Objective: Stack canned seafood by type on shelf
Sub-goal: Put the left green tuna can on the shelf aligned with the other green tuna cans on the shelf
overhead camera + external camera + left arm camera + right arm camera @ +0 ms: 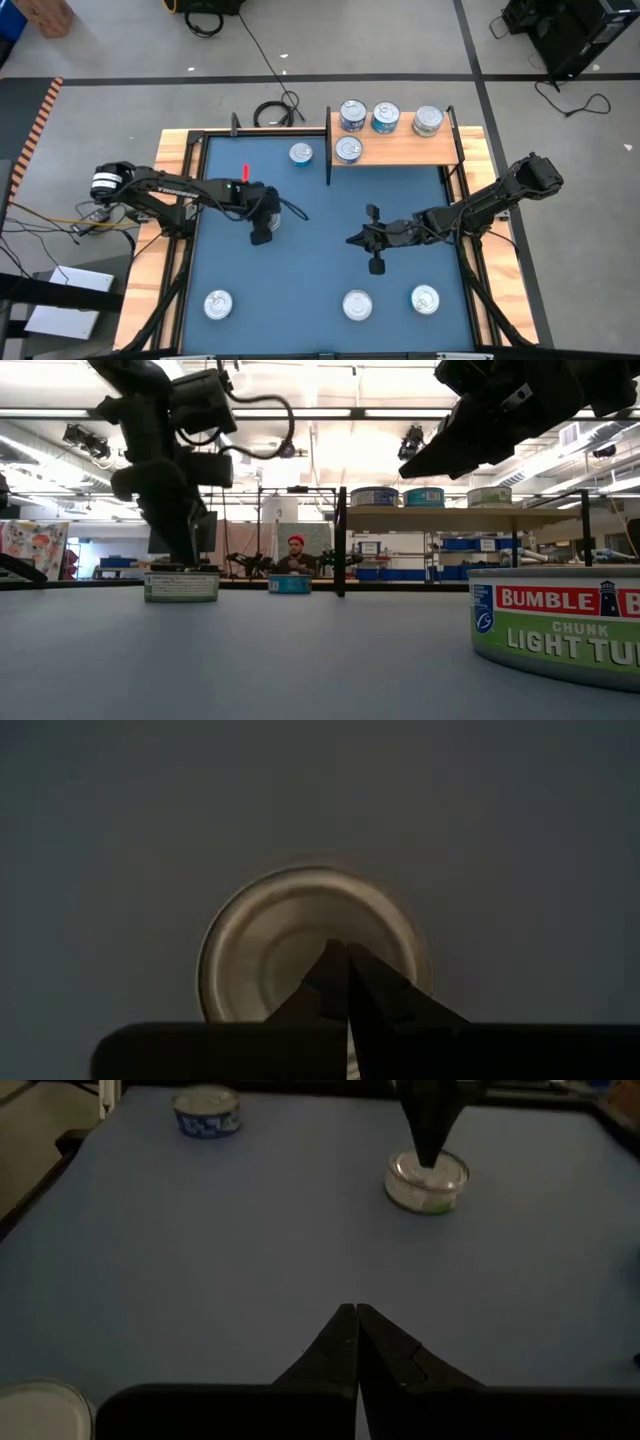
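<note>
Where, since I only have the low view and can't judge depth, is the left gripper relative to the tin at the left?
Observer: Straight over it. In the left wrist view the left gripper, shut, points down at the middle of the tin.
Operator: How many tins are on the shelf? I count three.
Observer: Four. The high view shows a fourth tin in front of the back row on the shelf.
Operator: And the right gripper?
Observer: The right gripper is shut over bare blue mat, holding nothing.
</note>
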Robot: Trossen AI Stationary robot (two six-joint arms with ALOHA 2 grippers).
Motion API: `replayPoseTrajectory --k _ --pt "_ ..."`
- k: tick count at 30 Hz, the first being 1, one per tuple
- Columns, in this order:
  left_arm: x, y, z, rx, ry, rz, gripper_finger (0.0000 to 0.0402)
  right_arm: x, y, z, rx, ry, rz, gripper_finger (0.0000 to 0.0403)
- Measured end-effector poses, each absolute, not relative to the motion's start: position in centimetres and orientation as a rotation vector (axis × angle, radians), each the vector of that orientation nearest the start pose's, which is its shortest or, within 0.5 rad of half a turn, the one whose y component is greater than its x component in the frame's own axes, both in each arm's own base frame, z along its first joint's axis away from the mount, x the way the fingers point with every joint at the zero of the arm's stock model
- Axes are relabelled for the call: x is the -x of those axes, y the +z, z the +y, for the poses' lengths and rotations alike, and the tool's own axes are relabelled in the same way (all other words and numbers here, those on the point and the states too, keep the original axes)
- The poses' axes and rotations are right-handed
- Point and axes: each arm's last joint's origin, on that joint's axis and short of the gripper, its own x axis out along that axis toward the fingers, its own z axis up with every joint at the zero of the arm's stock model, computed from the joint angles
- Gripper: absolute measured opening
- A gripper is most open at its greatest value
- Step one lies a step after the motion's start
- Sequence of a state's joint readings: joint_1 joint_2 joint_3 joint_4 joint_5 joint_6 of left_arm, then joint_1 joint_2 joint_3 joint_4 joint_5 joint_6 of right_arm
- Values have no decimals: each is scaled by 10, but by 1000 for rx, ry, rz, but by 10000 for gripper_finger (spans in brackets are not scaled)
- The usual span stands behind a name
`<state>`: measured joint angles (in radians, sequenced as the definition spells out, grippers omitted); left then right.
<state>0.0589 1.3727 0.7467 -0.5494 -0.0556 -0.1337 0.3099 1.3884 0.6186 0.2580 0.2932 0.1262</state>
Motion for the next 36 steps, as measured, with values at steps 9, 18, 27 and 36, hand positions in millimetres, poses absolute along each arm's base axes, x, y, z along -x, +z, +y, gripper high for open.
replayPoseTrajectory --k 9,18,27,36 --pt "-251 166 10 91 181 1154 1 -261 187 75 24 -20 514 11" --pt "-272 160 -7 95 124 1015 1 -261 187 75 24 -20 515 14" --pt "-290 169 -19 81 99 899 1 -262 187 75 71 -6 505 12" --pt "-283 194 -16 -11 89 842 1 -269 201 75 62 27 358 15"
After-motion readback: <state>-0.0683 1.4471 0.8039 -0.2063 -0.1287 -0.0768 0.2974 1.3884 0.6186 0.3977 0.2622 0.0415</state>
